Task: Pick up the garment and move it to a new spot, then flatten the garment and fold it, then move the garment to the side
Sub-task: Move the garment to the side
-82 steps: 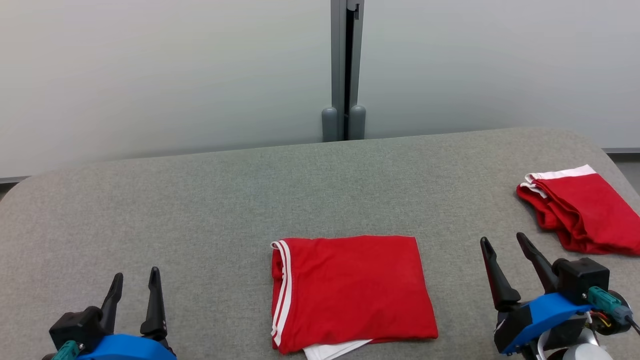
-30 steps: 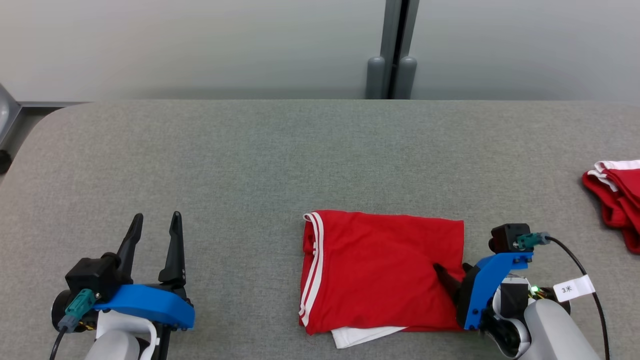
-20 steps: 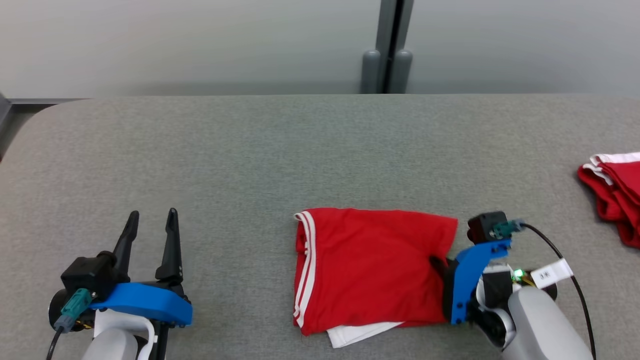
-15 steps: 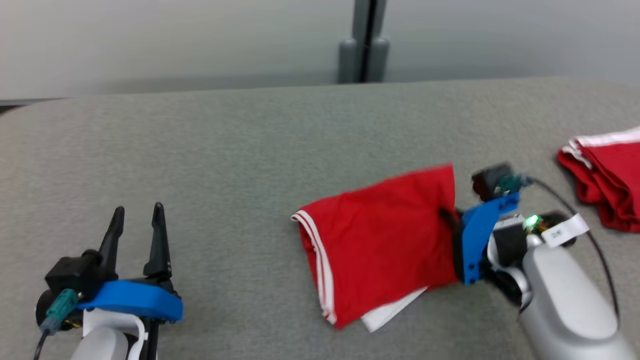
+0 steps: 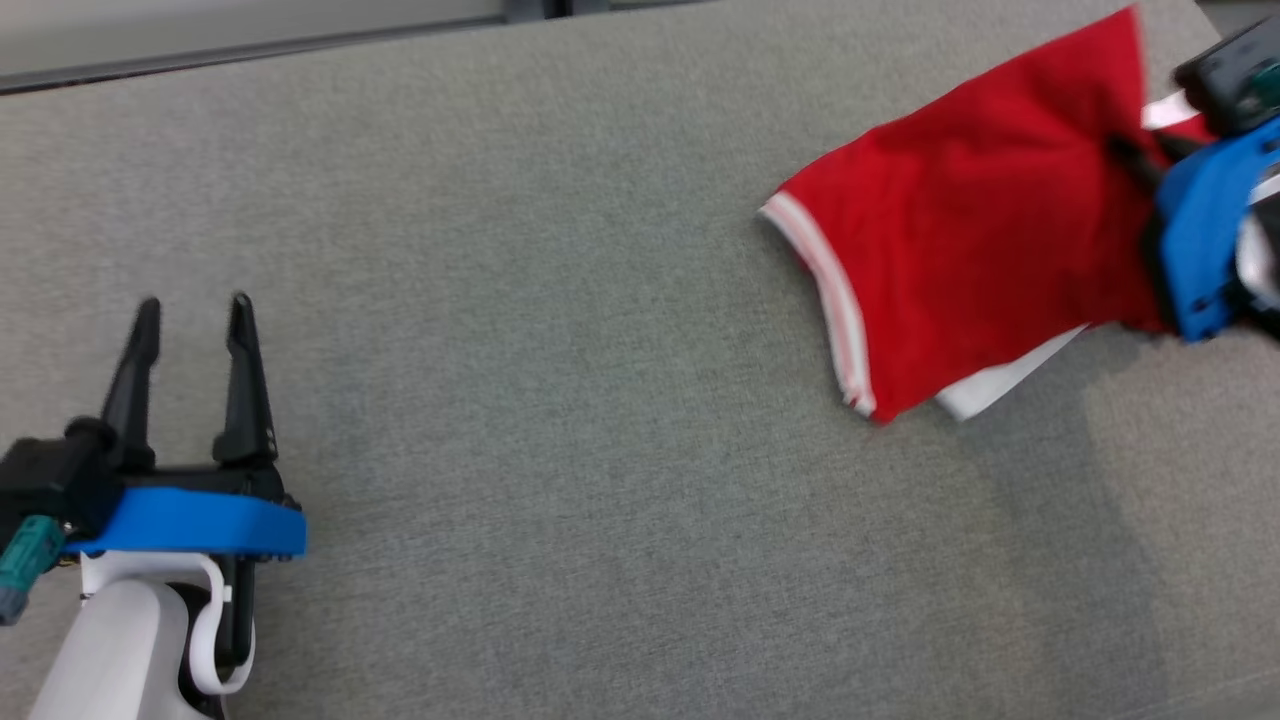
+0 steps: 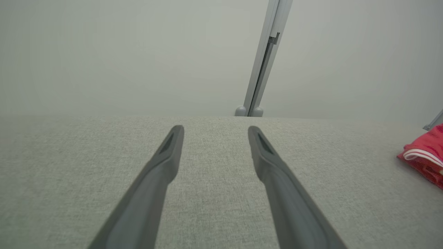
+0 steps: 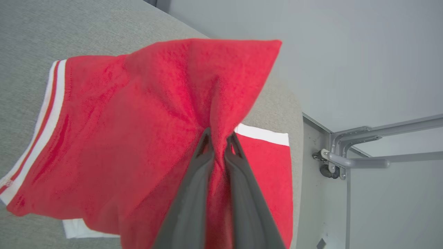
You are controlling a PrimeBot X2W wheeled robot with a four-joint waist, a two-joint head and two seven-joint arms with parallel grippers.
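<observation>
1. A table [image 5: 560, 300] covered in grey woven fabric spreads across the head view, which is slightly blurred. The cloth is plain and even, and the table corner in the right wrist view is rounded.
2. The garment [image 5: 980, 220], red with white stripes along one hem, is at the far right of the table. A white layer [image 5: 1005, 385] sticks out from under its near edge.
3. The right gripper [image 7: 219, 135] is clamped on the garment. Its two dark fingers [image 7: 193, 186] are pressed together on a bunched fold of red cloth, which rises into a peak above them.
4. The striped hem hangs low over the table. A soft shadow lies on the fabric beside it, and whether the hem touches the surface cannot be told.
5. A second red garment [image 7: 273, 166] with a white band lies on the table under the held one, close to the rounded corner.
6. The left gripper [image 5: 194, 303] is over bare grey fabric at the near left, well apart from the garment. Its fingers are spread wide with nothing between them.
7. A pale grey wall [image 6: 121, 52] stands behind the table, split by a vertical grey post [image 6: 264, 58] with two rounded feet at its base.
8. Beyond the table corner, the right wrist view shows a grey metal frame [image 7: 349, 155] with a small castor.
</observation>
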